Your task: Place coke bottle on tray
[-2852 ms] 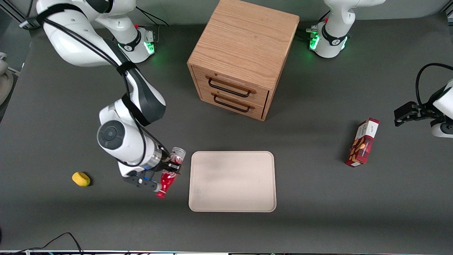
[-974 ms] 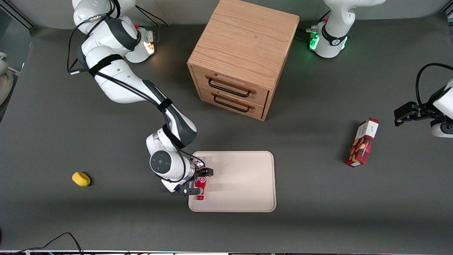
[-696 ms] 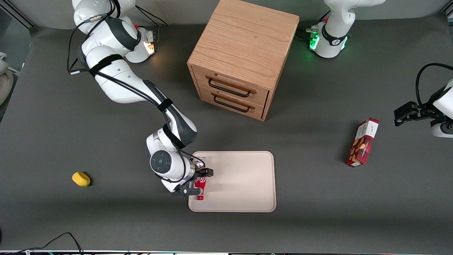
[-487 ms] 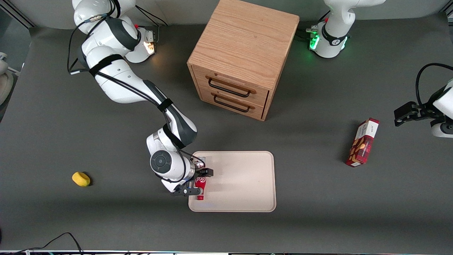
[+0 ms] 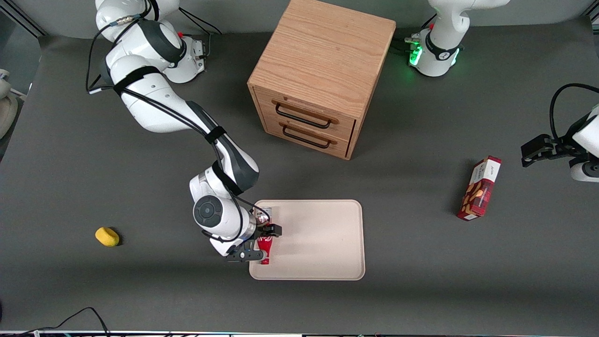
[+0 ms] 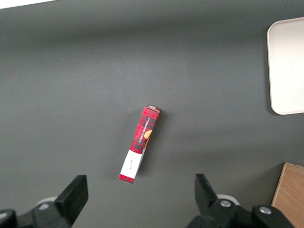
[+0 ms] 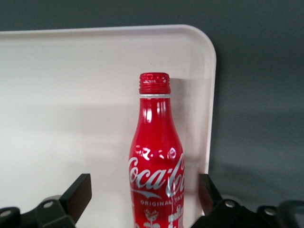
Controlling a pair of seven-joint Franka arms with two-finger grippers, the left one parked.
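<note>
Two black fingers of the tool (image 7: 145, 199) stand spread wide on either side of the coke bottle (image 7: 156, 156), with clear gaps between each finger and the bottle's red body, so the tool is apart and not clamped on anything. In the wrist view the finger bases are cut off at the frame edge, as is the bottle's base. From the front, the tool (image 5: 263, 242) sits low at the working arm's end of the tray (image 5: 323, 243), and the wrist housing hides much of the coke bottle (image 5: 265, 244); only a short red stretch, the cap end and the silver base end show.

The bottle lies on the tray (image 7: 71, 95), close along one rim near a rounded corner, its cap pointing away from the tool. Its white script reads "Coca-Cola", with "ORIGINAL TASTE" in small letters below; the finer marks under that are too small to read.

The tray rests flat on the dark grey counter (image 5: 421, 290). Farther from the front camera stands a wooden drawer cabinet (image 5: 323, 75) with two dark handles. Toward the parked arm's end lies a red snack box (image 5: 479, 188); its lettering cannot be read in either view (image 6: 140, 142). A small yellow object (image 5: 107, 236) lies toward the working arm's end.
</note>
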